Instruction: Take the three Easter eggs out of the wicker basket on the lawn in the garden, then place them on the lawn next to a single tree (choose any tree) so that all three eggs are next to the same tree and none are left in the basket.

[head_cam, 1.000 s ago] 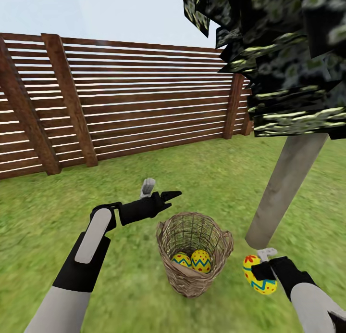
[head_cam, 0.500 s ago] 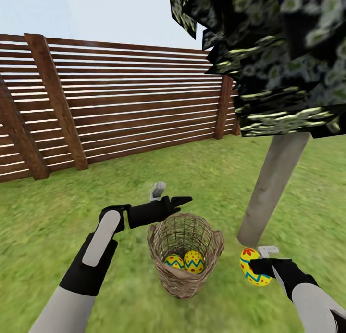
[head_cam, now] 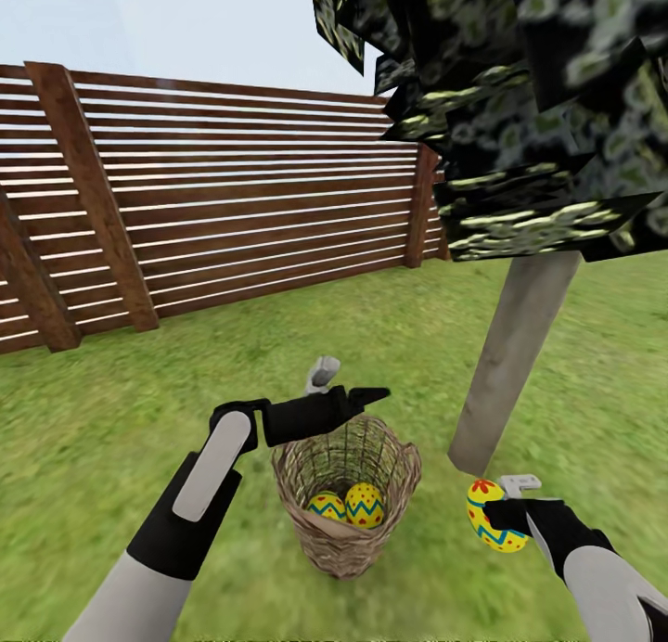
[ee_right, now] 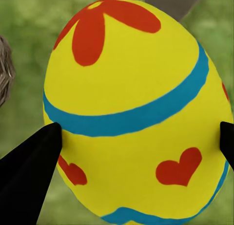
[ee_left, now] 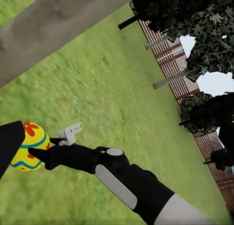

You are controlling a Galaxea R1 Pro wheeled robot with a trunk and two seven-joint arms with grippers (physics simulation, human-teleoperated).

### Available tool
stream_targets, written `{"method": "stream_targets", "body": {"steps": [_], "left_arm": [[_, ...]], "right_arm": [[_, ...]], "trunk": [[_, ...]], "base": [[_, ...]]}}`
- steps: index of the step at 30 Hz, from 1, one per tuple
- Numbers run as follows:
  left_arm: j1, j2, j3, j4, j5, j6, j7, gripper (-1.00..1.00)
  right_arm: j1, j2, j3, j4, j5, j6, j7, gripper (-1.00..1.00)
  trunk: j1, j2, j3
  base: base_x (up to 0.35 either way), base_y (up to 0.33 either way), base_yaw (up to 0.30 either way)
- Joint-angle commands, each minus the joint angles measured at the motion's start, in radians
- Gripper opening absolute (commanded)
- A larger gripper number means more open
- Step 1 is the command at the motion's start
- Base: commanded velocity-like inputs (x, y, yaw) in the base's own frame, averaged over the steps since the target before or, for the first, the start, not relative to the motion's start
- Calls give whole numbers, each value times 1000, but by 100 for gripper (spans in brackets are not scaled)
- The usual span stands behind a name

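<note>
Left pincer [head_cam: 376,397] advanced over wicker basket [head_cam: 345,494] rim.

We see both arms same build: pale grey upper segments, black forearm shells. Left arm [head_cam: 199,494] carries elongated white inset panel on black shell. Left gripper [head_cam: 366,399] black, tapered fingers, small grey bracket above wrist. Right gripper [head_cam: 496,520] black, white bracket on top. Right arm [ee_left: 122,181] shows round grey cap near joint.
</note>
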Motion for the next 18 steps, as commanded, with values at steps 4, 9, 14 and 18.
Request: {"method": "stream_targets", "body": {"steps": [4,9,14,18], "left_arm": [[-1,0,-9,0,1,3,4,100],[-1,0,-19,0,-5,1,5,100],[-1,-1,-21,-2,-4,0,5,100],[-1,-1,-21,-3,-4,0,4,100]], "right_arm": [[-1,3,-7,-3,13,0,1,-100],[0,1,-7,-14,13,-6,-13,-100],[-5,2,-6,0,12,5,-175,-100],[-56,-5,-6,109,10,54,-195,-100]], "trunk": [[15,-29,-14],[34,-64,-29],[54,-99,-45],[69,-127,-57]], "base": [[0,0,0],[0,0,0],[0,0,0],[0,0,0]]}}
